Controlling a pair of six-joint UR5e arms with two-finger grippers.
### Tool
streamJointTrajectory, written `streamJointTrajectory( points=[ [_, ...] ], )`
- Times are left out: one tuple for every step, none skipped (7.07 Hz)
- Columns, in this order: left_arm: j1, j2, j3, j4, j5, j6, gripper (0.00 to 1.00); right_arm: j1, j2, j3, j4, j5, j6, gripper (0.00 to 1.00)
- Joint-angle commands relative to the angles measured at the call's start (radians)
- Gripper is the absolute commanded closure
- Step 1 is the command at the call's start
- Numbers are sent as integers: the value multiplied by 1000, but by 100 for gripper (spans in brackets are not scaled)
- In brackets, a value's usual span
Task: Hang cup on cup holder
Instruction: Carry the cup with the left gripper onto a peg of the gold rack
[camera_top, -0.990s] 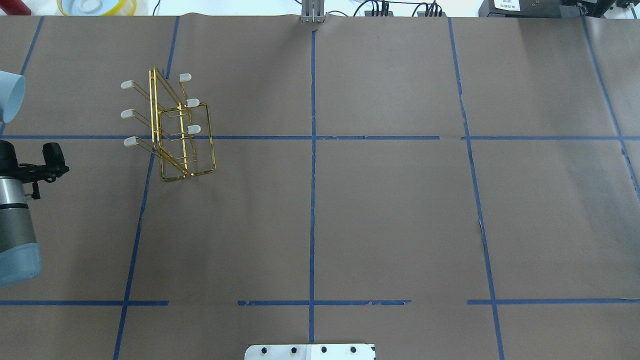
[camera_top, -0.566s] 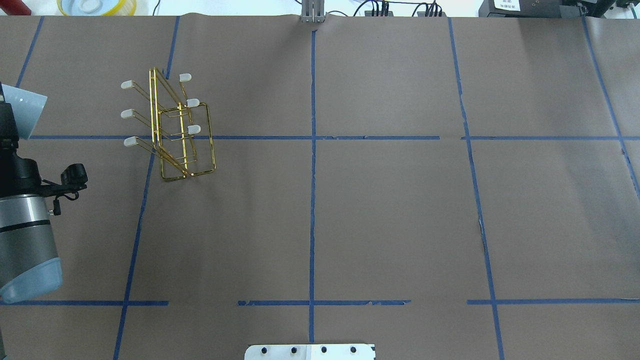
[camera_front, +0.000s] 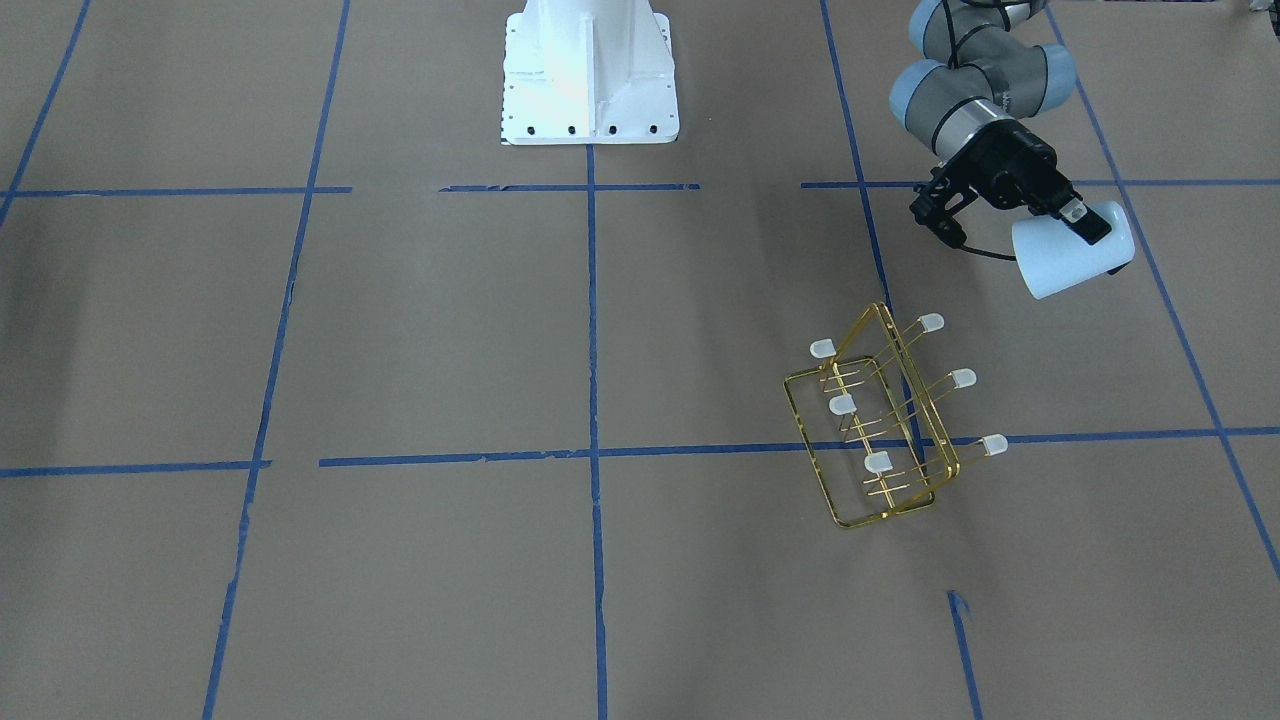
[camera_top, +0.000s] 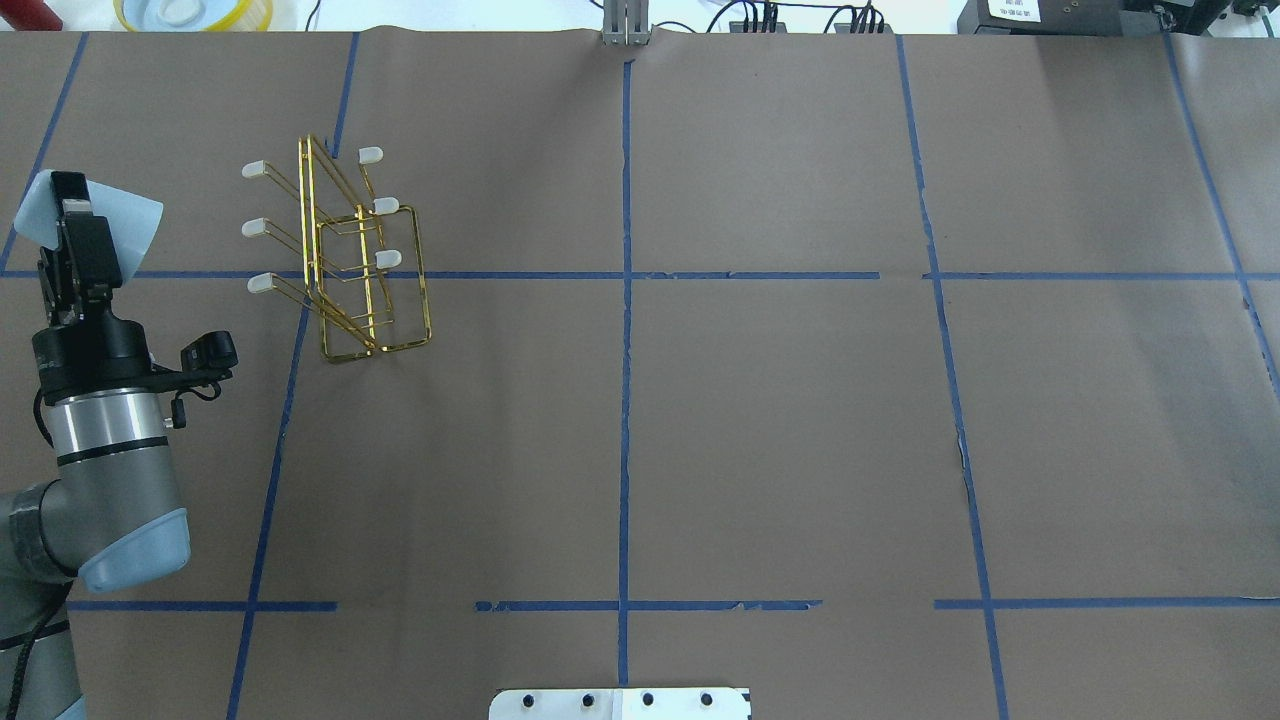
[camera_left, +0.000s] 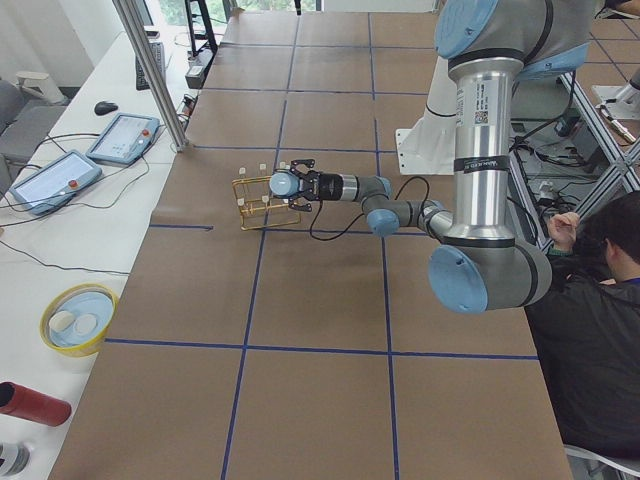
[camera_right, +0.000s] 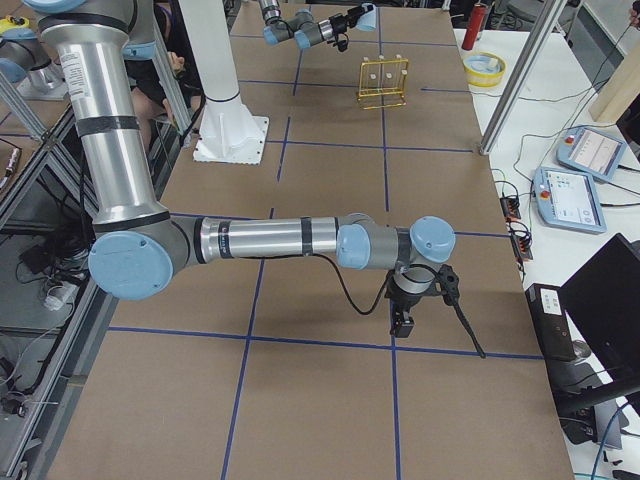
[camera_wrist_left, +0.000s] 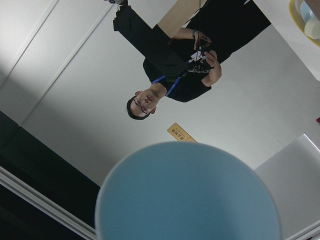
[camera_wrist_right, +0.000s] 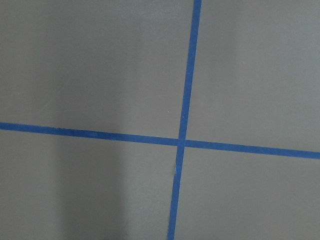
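Note:
The cup (camera_top: 135, 225) is pale blue and hangs on its side above the table's left edge, with my left gripper (camera_top: 78, 225) shut on it. The front view shows the same hold: cup (camera_front: 1050, 265), left gripper (camera_front: 1088, 225). The cup (camera_wrist_left: 187, 197) fills the lower part of the left wrist view. The cup holder (camera_top: 350, 260), a gold wire rack with white-capped pegs, stands to the cup's right, apart from it; the cup holder (camera_front: 880, 420) is empty. My right gripper (camera_right: 403, 322) shows only in the right side view, low over the table; it is empty, but I cannot tell whether it is open.
A yellow bowl (camera_top: 190, 12) and cables lie beyond the table's far edge. The white robot base plate (camera_front: 590, 70) sits at the near-centre edge. A person (camera_left: 600, 310) sits beside the table. Blue tape lines (camera_wrist_right: 182, 142) cross the brown surface.
My left arm has swung rightward into view with the cup, bringing it closer to the rack's left side. The rack has not moved.

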Motion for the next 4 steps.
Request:
streamJointTrajectory(
  points=[
    [28,-26,52,-1,-5,-6,100,0,0,0,0,0,0,0],
    [27,-47,84,-1,-4,-7,100,0,0,1,0,0,0,0],
    [27,-70,108,4,-4,-7,100,0,0,0,0,0,0,0],
    [25,-91,139,5,-2,-9,100,0,0,0,0,0,0,0]
  ],
)
